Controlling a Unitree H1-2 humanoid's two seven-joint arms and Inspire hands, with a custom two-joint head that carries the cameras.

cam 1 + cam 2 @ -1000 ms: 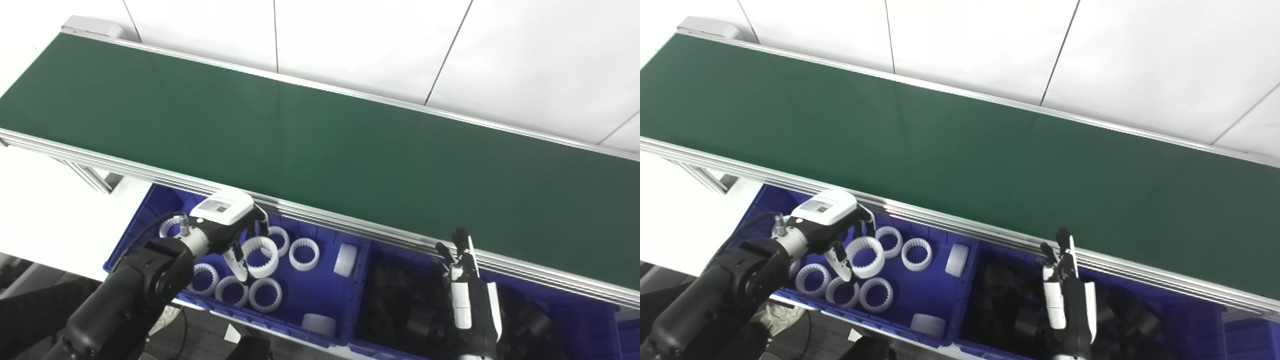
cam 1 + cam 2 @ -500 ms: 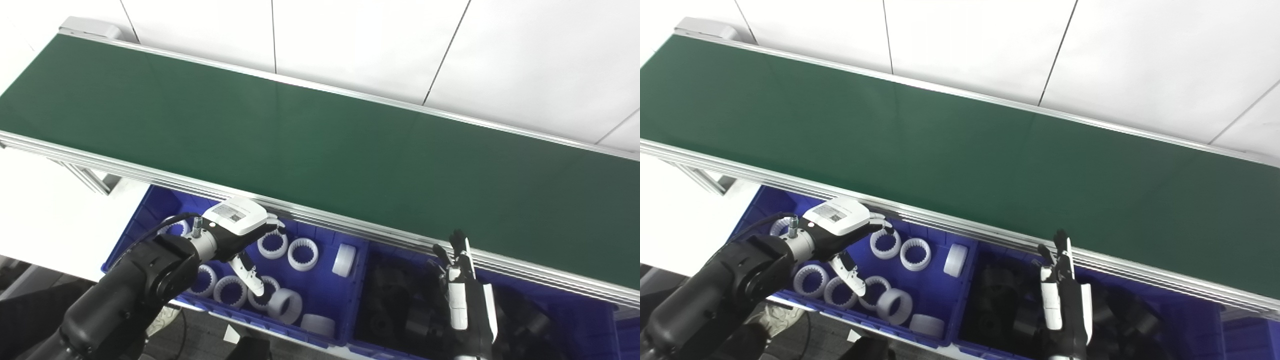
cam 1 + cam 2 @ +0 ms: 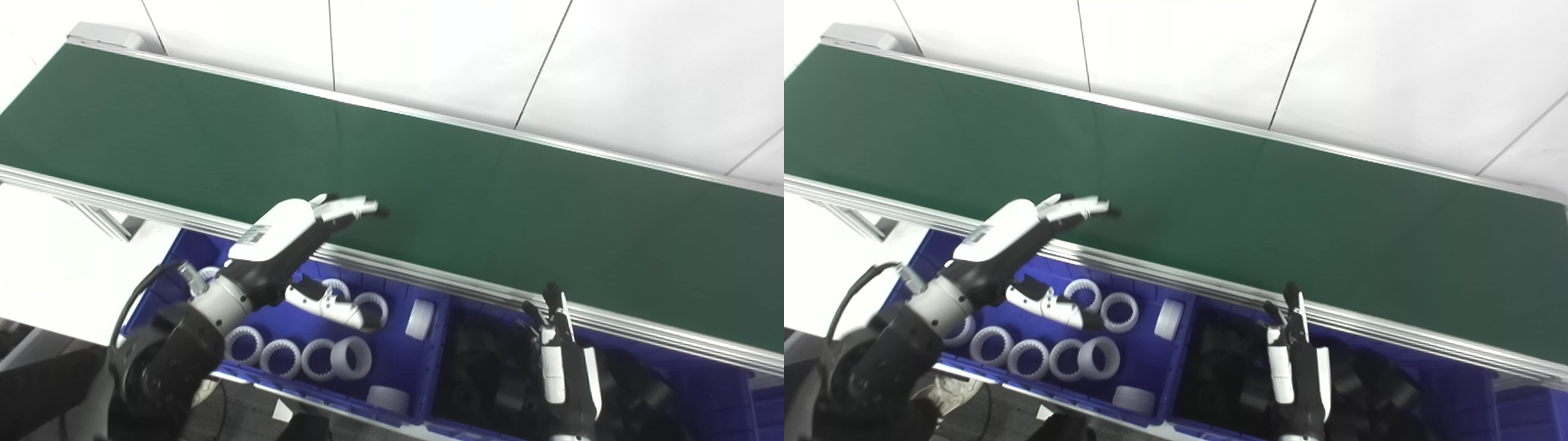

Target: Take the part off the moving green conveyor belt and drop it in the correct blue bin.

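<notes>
Left hand point(image 3: 288, 229) has risen, fingers spread and empty, its white ring point(image 3: 351, 357) apparently dropped in the bin point(image 3: 422, 358).

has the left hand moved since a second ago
Yes. The left hand has risen from over the blue bin of white rings and now reaches, open, across the conveyor belt near rail.

Three blue bins point(image 3: 392, 373), two hands, one conveyor belt point(image 3: 429, 184)
</notes>
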